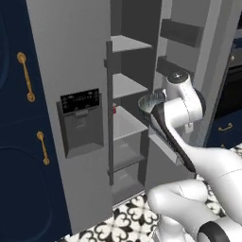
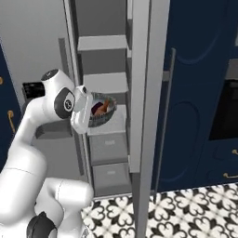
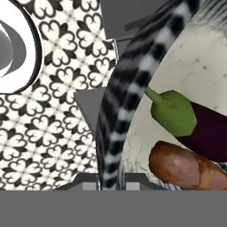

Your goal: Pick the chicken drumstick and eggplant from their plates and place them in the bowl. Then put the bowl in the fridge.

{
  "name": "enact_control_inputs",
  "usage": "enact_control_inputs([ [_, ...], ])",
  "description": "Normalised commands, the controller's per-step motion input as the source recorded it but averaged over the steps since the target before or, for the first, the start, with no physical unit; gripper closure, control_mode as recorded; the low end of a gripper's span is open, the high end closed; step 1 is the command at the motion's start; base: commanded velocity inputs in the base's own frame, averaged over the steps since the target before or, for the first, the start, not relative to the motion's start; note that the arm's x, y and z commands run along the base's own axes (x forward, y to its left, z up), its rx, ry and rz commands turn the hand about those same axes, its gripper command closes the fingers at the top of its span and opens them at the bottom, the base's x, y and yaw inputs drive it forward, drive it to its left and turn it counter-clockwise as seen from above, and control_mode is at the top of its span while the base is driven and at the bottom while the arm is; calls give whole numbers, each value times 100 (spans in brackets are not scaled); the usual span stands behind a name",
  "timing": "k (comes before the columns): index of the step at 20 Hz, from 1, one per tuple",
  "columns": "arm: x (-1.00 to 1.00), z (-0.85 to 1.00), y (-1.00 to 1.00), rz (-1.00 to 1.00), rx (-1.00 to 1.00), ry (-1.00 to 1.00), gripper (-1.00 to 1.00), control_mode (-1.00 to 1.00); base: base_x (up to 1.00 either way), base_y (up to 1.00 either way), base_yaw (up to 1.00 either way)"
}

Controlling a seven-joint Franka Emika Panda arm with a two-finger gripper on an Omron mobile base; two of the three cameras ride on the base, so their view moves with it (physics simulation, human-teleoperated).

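Standing open: fridge [image 1: 75, 142], grey shelves showing, dark dispenser panel [image 1: 80, 101] on its closed door. Hanging in front of the fridge's middle shelf [image 2: 109, 122]: bowl [image 2: 100, 111], tipped on its side, rim facing away from the shelves. Gripping the bowl's striped rim: gripper [image 3: 111, 184], pinched tight on it. Lying inside the bowl: eggplant [image 3: 201, 126], green cap up, touching chicken drumstick [image 3: 184, 166] just below it.

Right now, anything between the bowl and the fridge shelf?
Nothing visible. The hand is shut on the rim of the bowl, with the eggplant and chicken drumstick inside. The fridge door stands open, and the bowl hangs tilted in front of a middle shelf with a small red item on it.
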Motion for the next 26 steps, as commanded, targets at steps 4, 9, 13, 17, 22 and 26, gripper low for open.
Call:
enact_control_inputs([
  [4,0,0,0,0,0,0,100,100,74,-2,0],
  [9,0,0,0,0,0,0,100,100,61,-47,1],
  [13,0,0,0,0,0,0,100,100,59,0,0],
  [17,0,0,0,0,0,0,100,100,74,1,0],
  [22,36,0,0,0,0,-8,100,-100,26,0,0],
  [26,17,0,0,12,0,-19,100,-100,0,0,0],
])
